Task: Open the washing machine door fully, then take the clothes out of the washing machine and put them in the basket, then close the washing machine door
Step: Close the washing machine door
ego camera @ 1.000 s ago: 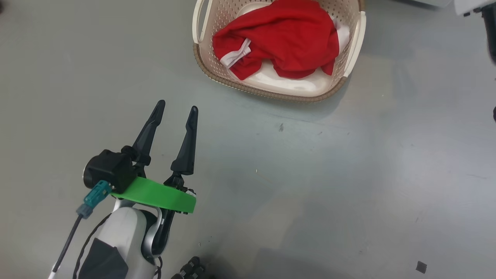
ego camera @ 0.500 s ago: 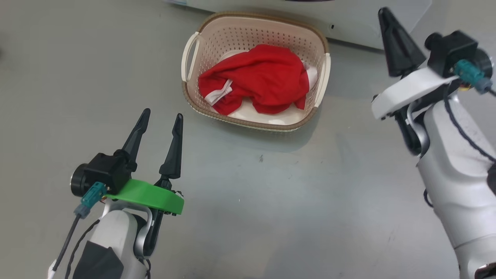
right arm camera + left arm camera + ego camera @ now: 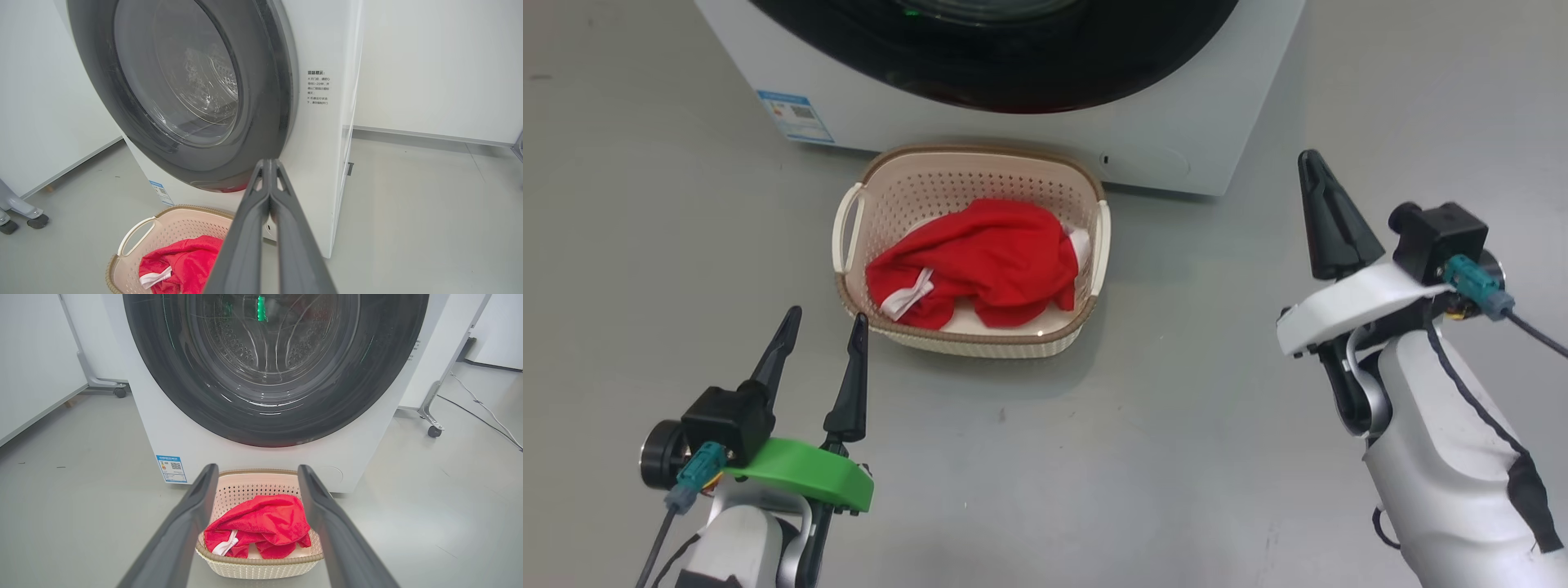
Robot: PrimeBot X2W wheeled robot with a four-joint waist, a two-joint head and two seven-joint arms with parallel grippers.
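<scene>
The washing machine (image 3: 1176, 139) stands at the top of the head view, and the black-rimmed washing machine door (image 3: 1094, 82) lies flush against its front. On the floor just before it sits the basket (image 3: 964, 184), holding the red clothes (image 3: 988, 261). My left gripper (image 3: 826, 314) hovers open and empty near the basket's front left corner. Off to the basket's right, my right gripper (image 3: 1312, 157) is shut on nothing. The left wrist view looks between the open left gripper (image 3: 257, 468) at the clothes (image 3: 265, 522), the basket (image 3: 253, 571) and the door (image 3: 204, 412). The shut right gripper (image 3: 269, 161) points at the machine's front right corner (image 3: 322, 143).
A blue label (image 3: 795, 114) marks the machine's lower left corner. Wheeled stand legs (image 3: 429, 416) and a floor cable (image 3: 482, 412) lie to the machine's right, another caster (image 3: 119, 392) to its left. White panels stand behind. Grey floor surrounds the basket.
The head camera has tilted up, so the basket sits lower in the picture and the machine and the right arm have come into view. Both grippers keep their states.
</scene>
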